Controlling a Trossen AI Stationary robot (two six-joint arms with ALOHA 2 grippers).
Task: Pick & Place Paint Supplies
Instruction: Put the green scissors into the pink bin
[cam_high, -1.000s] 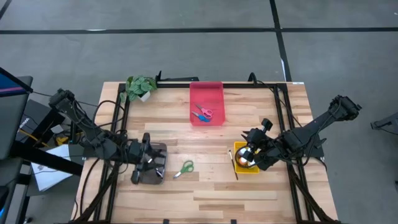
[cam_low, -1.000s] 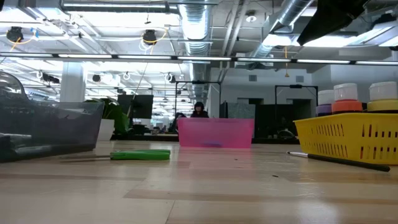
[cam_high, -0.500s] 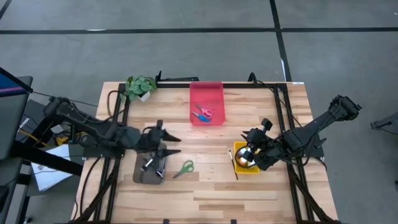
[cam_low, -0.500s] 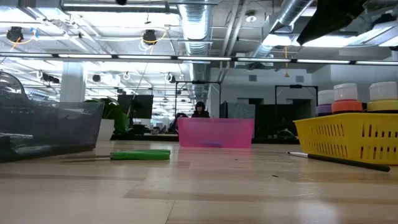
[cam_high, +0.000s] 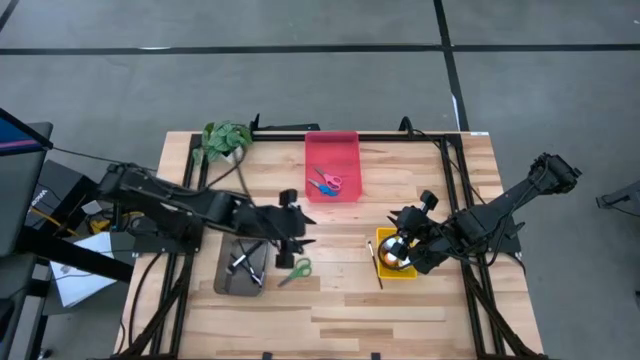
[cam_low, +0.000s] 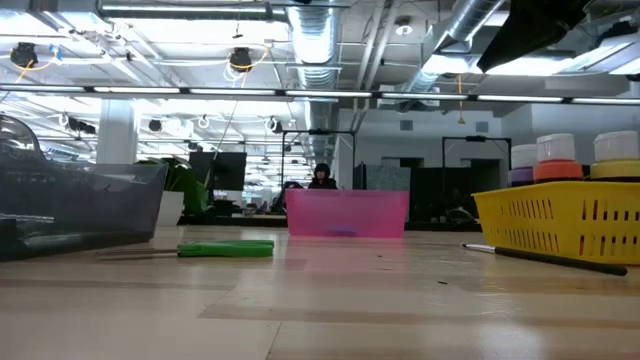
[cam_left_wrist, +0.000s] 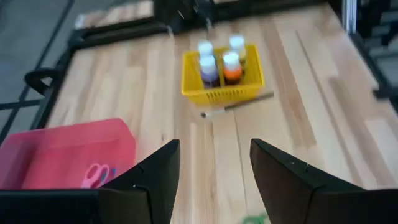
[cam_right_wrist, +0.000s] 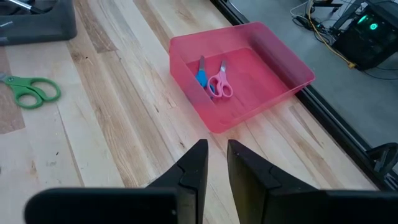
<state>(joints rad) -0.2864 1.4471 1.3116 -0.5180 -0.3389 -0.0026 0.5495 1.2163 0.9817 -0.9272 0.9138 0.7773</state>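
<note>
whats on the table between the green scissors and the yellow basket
Bare wood, except one thin dark-handled brush lying beside the yellow basket; green-handled scissors sit apart, per high view.

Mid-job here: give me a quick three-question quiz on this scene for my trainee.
1. True or false: the green scissors lie inside the grey tray.
2. Which tray holds the pink scissors? A red B yellow C grey
3. Fill in: the loose brush lies on the table beside the ____ tray.

Key:
1. False; they lie on the table beside it, under the open left gripper.
2. A, the red tray.
3. Yellow; the yellow tray holds the paint bottles, and the right gripper is above it.
</note>
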